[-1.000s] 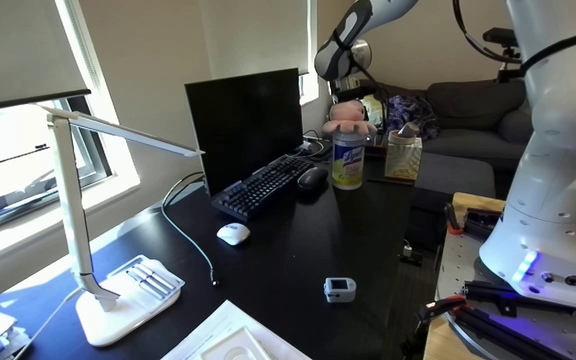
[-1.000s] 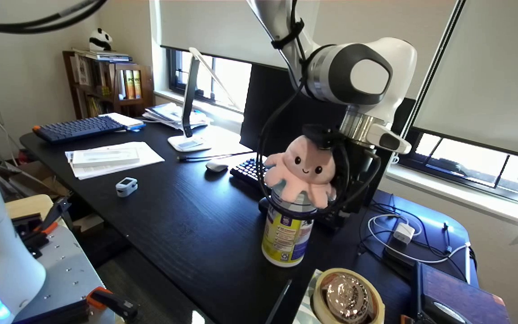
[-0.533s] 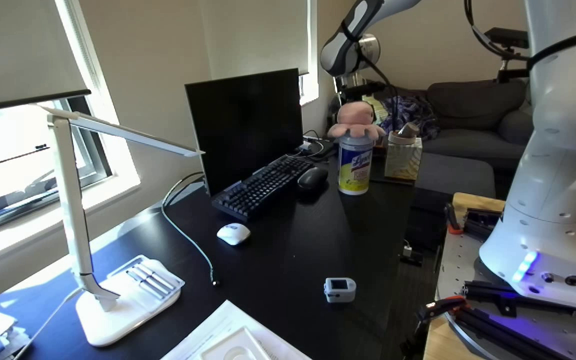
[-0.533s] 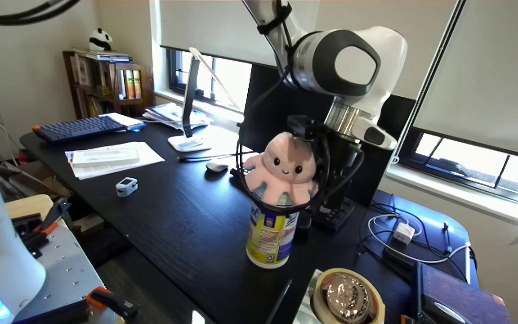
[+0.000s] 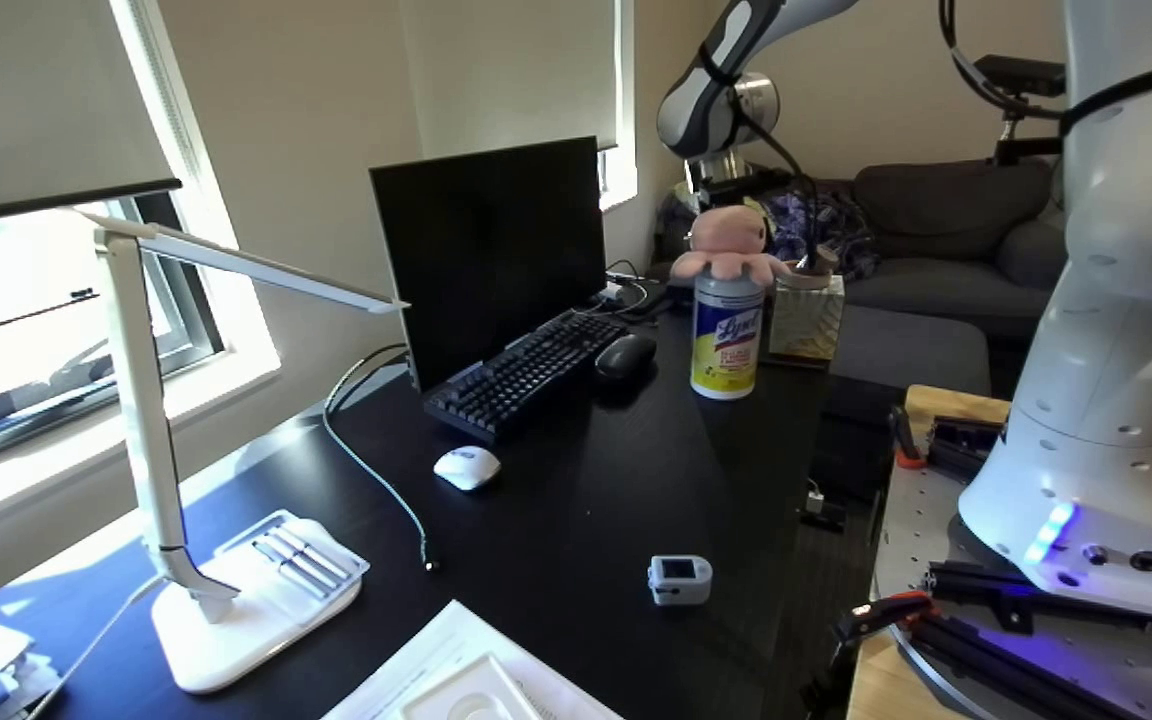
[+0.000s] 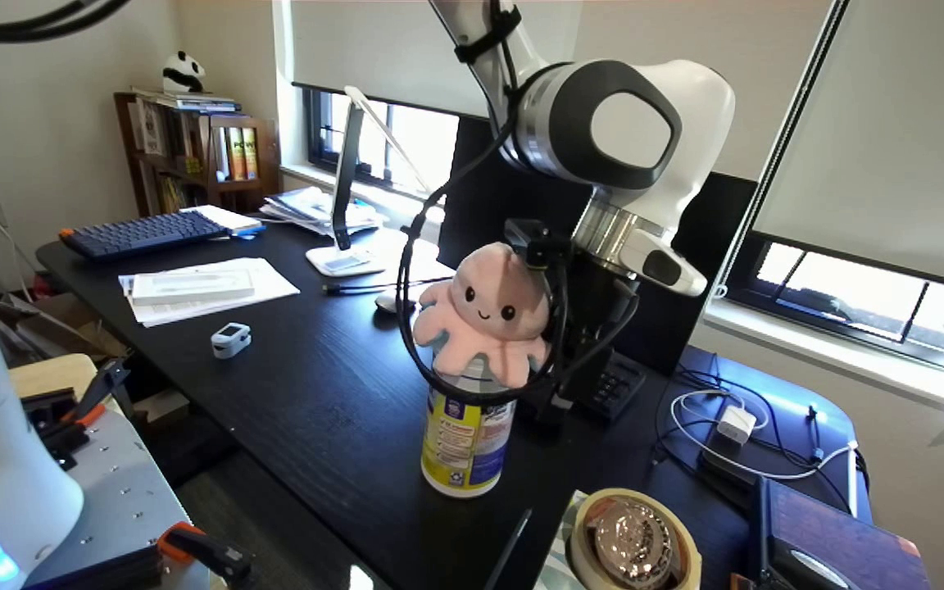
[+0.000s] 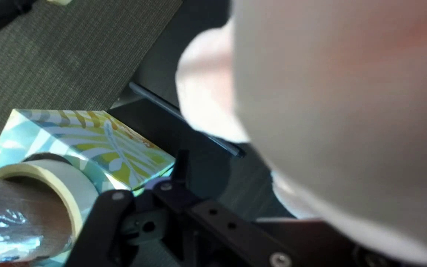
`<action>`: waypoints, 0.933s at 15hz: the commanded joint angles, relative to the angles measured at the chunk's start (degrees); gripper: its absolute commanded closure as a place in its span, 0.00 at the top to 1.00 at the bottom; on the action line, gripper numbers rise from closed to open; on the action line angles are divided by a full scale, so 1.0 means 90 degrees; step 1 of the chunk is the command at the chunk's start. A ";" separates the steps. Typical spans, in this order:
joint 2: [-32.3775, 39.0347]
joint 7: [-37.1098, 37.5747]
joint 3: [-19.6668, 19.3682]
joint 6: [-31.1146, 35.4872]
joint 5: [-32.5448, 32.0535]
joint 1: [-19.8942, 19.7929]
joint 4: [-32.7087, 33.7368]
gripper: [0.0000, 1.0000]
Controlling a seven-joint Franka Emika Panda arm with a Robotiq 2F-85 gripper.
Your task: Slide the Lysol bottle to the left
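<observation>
Lysol bottle [image 5: 725, 350] sits farther left now, plush octopus [image 6: 488, 315] atop, slide seemingly underway; I can't tell how open my gripper [image 6: 554, 403] is, though it's holding nothing, next wants gentle, steady push.

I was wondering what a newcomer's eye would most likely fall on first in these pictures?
Most likely the smiling pink octopus plush, perched atop the Lysol bottle on the black desk; blurred, it seems to fill the right of the wrist view too. Next might come the white desk lamp rising at the left in an exterior view, and the dark monitor to its right there.
</observation>
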 commanded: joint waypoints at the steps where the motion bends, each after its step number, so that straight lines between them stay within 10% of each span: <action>1: -0.0310 0.0273 -0.0043 -0.0056 0.0001 0.0002 -0.0407 1.00; 14: -0.0653 0.1281 -0.0126 -0.0034 0.0379 0.0021 -0.0854 1.00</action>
